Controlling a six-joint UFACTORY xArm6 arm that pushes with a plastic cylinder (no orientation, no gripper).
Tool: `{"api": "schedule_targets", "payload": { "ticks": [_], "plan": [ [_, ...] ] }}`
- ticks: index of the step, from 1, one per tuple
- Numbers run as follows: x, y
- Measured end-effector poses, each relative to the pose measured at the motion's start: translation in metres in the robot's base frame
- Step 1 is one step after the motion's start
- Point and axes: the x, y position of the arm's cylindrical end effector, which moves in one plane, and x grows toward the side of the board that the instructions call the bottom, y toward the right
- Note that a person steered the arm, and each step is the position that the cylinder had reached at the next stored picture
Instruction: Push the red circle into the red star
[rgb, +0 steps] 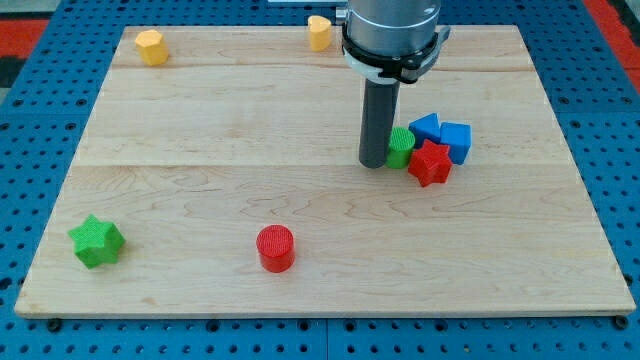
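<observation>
The red circle (275, 248) stands near the view's bottom, left of centre. The red star (430, 162) lies at the right of centre, in a cluster with a green block (402, 147) on its left and two blue blocks (425, 128) (456, 141) above and to its right. My tip (374, 163) rests on the board just left of the green block, touching or nearly touching it. The tip is far up and to the right of the red circle.
A green star (97, 241) sits at the bottom left. A yellow block (151, 47) is at the top left and another yellow block (319, 32) at the top centre. The wooden board (200, 150) ends close below the red circle.
</observation>
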Motion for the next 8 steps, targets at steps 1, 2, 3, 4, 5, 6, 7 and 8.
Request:
{"api": "schedule_targets", "payload": {
  "ticks": [1,2,3,4,5,6,7,8],
  "plan": [
    [0.012,0.000],
    [0.084,0.001],
    [0.106,0.003],
    [0.137,-0.055],
    [0.161,-0.114],
    [0.120,-0.133],
    [0.099,-0.087],
    [0.104,-0.058]
  ]
}}
